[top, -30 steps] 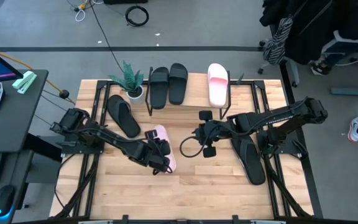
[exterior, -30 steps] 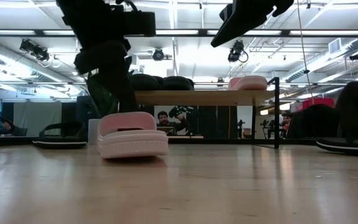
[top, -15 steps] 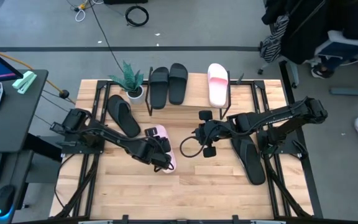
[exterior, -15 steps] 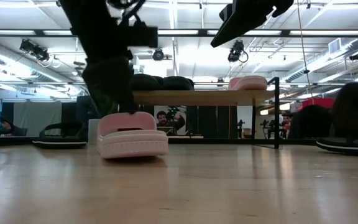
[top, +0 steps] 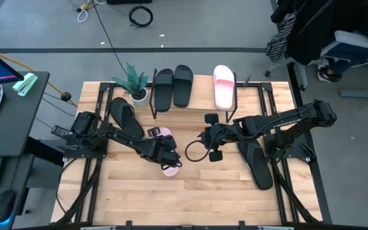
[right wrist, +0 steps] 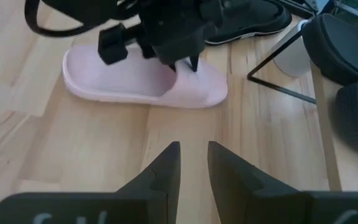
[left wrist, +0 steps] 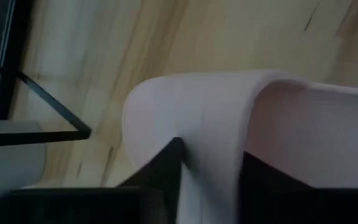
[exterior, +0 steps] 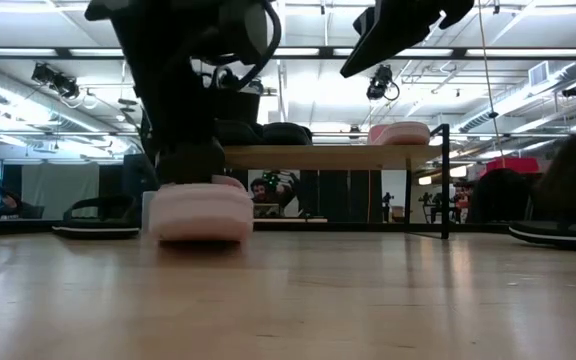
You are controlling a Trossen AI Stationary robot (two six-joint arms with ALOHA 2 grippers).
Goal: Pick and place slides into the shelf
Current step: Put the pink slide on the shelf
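Note:
A pale pink slide (top: 169, 168) lies on the table's middle, and my left gripper (top: 165, 153) stands over it, closing on its strap. The same slide (right wrist: 129, 84) shows in the right wrist view and, blurred, in the low view (exterior: 203, 212). My right gripper (top: 200, 137) hangs in the air to the slide's right with its fingers (right wrist: 169, 163) a narrow gap apart, holding nothing. The shelf (top: 200, 99) stands at the far edge. Its top board carries two black slides (top: 172, 87) and a second pink slide (top: 223, 87). My left gripper has the pink slide's wide strap (left wrist: 210, 124) between its two fingers, one finger (left wrist: 169, 165) outside the strap and the other under it. It comes from above, pointing down. Whether the sole is clear of the table I cannot tell.
One black slide (top: 126, 119) lies on the table left of the shelf, another (top: 258, 164) under the right arm. A potted plant (top: 133, 81) stands at the shelf's left end. Bare wood (top: 190, 191) stretches along the near edge.
My left gripper has come lower onto the pink slide and shifted slightly toward the shelf. The slide has turned a little where it lies, so the low view now shows it narrower and blurred. The right arm has kept still.

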